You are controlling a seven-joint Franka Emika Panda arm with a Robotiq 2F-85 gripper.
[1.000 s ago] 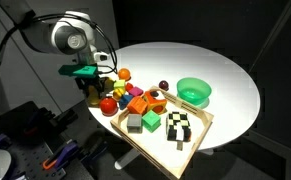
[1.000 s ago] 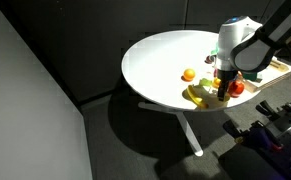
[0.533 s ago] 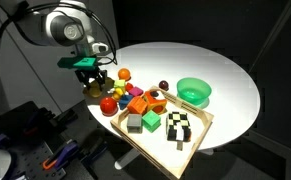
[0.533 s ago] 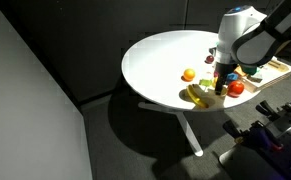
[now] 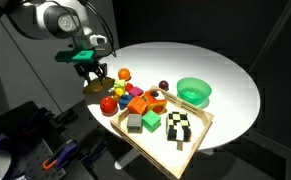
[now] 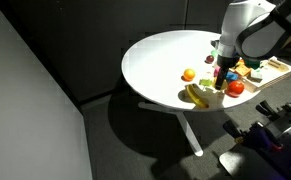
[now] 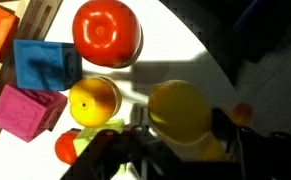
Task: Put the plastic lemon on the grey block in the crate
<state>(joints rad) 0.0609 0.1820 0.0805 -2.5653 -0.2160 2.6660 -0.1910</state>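
A round white table (image 5: pixel 220 65) stands in a dark room, with black surfaces behind it in both exterior views.

In the wrist view the pincer (image 7: pixel 181 132) comes in from the lower edge. Its dark fingers (image 7: pixel 228 130) are closed on the plastic lemon (image 7: pixel 180 108), one at each side of it. Just left of the lemon lies a yellow-orange fruit (image 7: pixel 93 100). Above these is a red tomato (image 7: pixel 107 32), and along the left edge are a magenta block (image 7: pixel 25 110) and a blue block (image 7: pixel 45 65).

In an exterior view the pincer (image 5: pixel 92 76) hangs at the upper left, over the table's left rim, with the lemon (image 5: pixel 92 88) held under it. Loose toys lie to its right. In an exterior view a banana (image 6: pixel 197 95) lies at the table's lower rim, just left of the pincer (image 6: pixel 223 78).

The crate (image 5: pixel 200 137) sits at the lower centre of the frame, on the table's near rim. In it the grey block (image 5: pixel 134 122) lies at the left corner, a green cube (image 5: pixel 150 120) is just beside it, and checkered blocks (image 5: pixel 180 125) are to the right. The lemon is well apart from the grey block, up and to the left. Beyond the crate, toward the upper right, stands a green bowl (image 5: pixel 193 92).
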